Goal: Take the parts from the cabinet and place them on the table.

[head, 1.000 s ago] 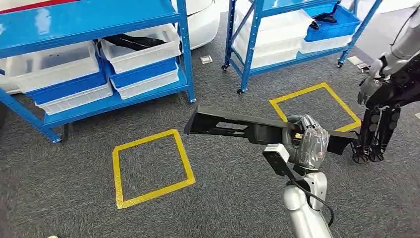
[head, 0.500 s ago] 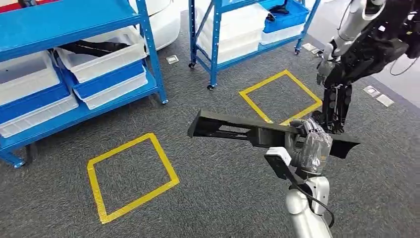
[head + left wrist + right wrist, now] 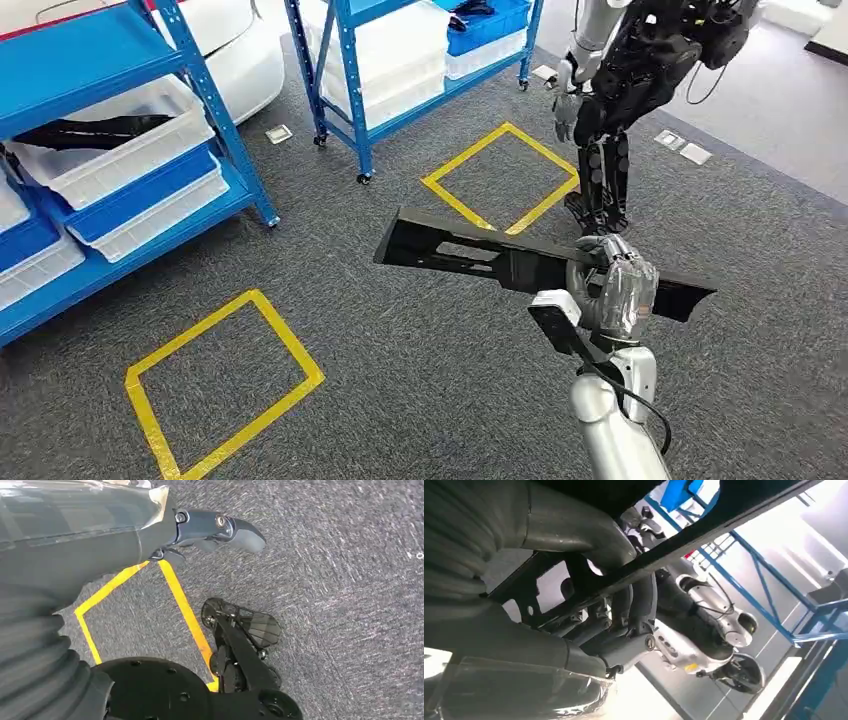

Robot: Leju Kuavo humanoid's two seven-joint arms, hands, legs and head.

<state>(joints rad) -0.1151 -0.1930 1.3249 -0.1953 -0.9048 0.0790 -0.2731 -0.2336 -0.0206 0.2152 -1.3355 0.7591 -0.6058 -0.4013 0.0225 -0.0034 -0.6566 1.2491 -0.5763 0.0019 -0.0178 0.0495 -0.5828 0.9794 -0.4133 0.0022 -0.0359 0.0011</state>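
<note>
Right hand (image 3: 615, 290): the fingers (image 3: 636, 600) are wrapped around the long black part (image 3: 470, 255) and grasp it. In the head view the hand clamps the part toward one end. The longer section runs out level to the left of the hand, above the carpet (image 3: 400, 400); a short section projects past the hand to the right. The part touches nothing but the hand.

The right wrist view gives the grip from close behind. The dark fingers curl over the part's black bar (image 3: 704, 527), and the thick thumb (image 3: 574, 535) lies against the part on the near side. Beyond the fingers this view shows a second humanoid robot (image 3: 704, 625) and blue rack frames (image 3: 769, 590).

Left hand (image 3: 200, 530): in the left wrist view the fingers are extended and lie close together, with nothing between them. The hand hangs above the carpet and a yellow tape line (image 3: 182, 607).

The head view shows the wider layout. Two yellow tape squares lie on the carpet, one near (image 3: 215, 385) and one far (image 3: 500, 175). A blue rack (image 3: 120, 130) at left carries white and blue bins, and one white bin (image 3: 120, 140) holds another black part (image 3: 90, 130). A second blue rack (image 3: 400, 60) stands behind. The second robot (image 3: 620, 90) stands beside the far square.
</note>
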